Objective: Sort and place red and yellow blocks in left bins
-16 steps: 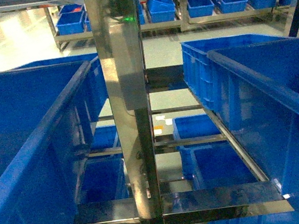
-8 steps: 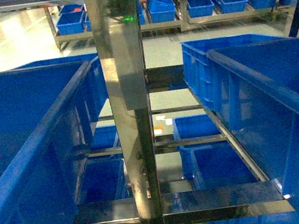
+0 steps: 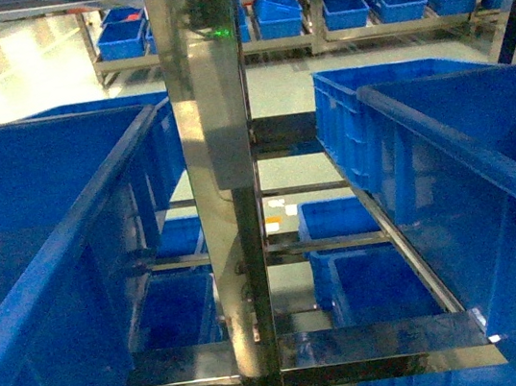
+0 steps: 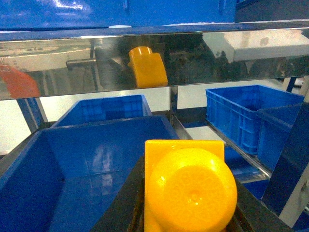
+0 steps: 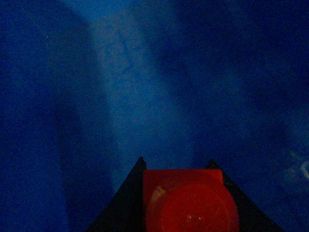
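Left wrist view: left gripper clamps yellow block above blue bin.

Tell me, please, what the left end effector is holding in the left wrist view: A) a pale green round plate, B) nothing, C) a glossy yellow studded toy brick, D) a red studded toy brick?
C: the left end effector grips a glossy yellow studded toy brick above a blue plastic bin.
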### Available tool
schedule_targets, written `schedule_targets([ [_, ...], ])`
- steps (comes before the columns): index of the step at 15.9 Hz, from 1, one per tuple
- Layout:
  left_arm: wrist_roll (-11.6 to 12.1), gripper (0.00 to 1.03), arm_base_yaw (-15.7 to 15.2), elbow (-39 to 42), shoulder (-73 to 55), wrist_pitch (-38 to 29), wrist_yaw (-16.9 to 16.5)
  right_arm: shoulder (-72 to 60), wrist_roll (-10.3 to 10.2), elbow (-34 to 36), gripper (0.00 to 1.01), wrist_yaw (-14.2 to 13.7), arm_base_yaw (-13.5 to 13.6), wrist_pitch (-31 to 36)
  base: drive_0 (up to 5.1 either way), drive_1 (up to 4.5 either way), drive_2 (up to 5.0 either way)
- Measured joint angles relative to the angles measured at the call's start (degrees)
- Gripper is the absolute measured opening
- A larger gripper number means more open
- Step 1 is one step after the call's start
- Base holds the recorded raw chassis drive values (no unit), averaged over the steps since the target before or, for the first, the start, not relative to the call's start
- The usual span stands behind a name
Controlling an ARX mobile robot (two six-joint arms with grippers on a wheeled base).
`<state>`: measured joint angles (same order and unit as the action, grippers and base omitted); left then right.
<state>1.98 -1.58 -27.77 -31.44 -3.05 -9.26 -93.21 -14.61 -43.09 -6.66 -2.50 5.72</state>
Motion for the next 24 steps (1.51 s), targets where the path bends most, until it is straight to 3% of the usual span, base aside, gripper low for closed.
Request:
schedule_targets([
  [4,0.0,0.27,0.0,0.0,0.0,0.0,0.0,0.3,0.0,-0.1,0.29,-1.5,0.3,1.6,0.0,0.0,0.0],
  [6,0.0,0.27,0.0,0.0,0.0,0.0,0.0,0.7,0.0,0.0,0.5,-1.5,0.3,2.6,0.0,0.0,0.0],
  [7,0.0,0.27,0.0,0.0,0.0,0.0,0.0,0.7,0.1,0.4,0.7,-1.5,0.3,3.7,0.0,0.0,0.0],
  [8,0.0,0.27,0.0,0.0,0.0,0.0,0.0,1.5,0.7,1.0,0.99,-1.0,0.2,3.9,0.0,0.0,0.0],
  [11,0.0,0.27,0.0,0.0,0.0,0.0,0.0,3.3,2.5,1.0,0.98,0.1,0.2,4.3,0.0,0.0,0.0],
  [19,0.0,0.27,0.0,0.0,0.0,0.0,0.0,3.3,4.8,1.6,0.98,0.5,-2.0,5.0,0.0,0.0,0.0],
  [21,0.0,0.27,0.0,0.0,0.0,0.0,0.0,4.8,5.2,2.2,0.98,0.4,-0.4,4.5,0.0,0.0,0.0],
  [24,0.0,0.27,0.0,0.0,0.0,0.0,0.0,12.3,5.2,5.0,0.98,0.4,5.6,3.3,0.0,0.0,0.0],
])
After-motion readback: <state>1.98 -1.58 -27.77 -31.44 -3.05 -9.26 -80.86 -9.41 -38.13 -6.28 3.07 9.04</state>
